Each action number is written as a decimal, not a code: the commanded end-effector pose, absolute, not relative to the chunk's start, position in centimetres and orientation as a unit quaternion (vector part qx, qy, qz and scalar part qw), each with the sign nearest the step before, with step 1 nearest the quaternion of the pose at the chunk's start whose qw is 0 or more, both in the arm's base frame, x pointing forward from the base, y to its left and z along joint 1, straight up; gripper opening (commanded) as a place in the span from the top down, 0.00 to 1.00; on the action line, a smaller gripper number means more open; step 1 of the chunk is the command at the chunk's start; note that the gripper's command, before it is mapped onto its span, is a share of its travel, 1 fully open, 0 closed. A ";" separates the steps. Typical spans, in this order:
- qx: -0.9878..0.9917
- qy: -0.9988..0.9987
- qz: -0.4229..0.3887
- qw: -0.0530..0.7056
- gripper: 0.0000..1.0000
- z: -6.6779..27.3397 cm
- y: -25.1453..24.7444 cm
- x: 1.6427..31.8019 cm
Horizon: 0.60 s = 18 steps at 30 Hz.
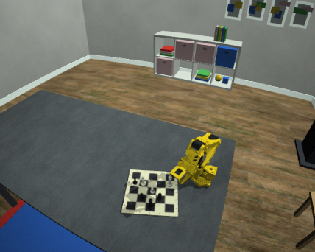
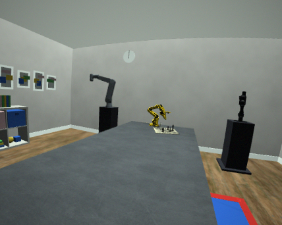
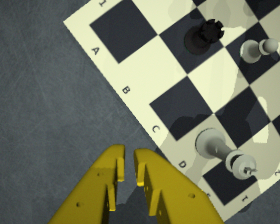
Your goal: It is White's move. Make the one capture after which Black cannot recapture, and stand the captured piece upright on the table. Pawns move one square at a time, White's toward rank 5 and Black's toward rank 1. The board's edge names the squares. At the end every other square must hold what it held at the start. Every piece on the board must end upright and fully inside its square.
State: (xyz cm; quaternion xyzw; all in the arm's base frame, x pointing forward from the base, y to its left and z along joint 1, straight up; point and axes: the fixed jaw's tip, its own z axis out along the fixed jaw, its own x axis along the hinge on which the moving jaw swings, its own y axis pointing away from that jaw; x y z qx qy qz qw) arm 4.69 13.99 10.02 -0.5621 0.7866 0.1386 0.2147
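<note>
The small chessboard (image 1: 150,194) lies on the grey mat, with several black and white pieces standing upright on it. My yellow gripper (image 3: 128,170) is shut with nothing between the fingers. It hangs low over the mat just off the board's lettered edge, near the letters C and D. In the wrist view a tall white piece stands close to the fingertips. A black piece (image 3: 203,37) and a white pawn (image 3: 258,49) stand farther in. In the top view the arm (image 1: 199,158) is folded down at the board's far right corner.
The arm's base (image 1: 203,177) sits on the mat right beside the board. The mat's right edge is close behind the base. The board (image 2: 166,130) and arm (image 2: 157,115) look tiny in the exterior view. A shelf unit (image 1: 197,59) stands by the far wall.
</note>
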 end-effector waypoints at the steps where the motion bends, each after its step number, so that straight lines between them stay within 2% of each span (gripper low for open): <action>1: -0.565 0.781 0.146 0.223 1.00 10.4 14.3 4.6; 18: -0.568 0.779 0.147 0.222 1.00 10.3 14.5 4.6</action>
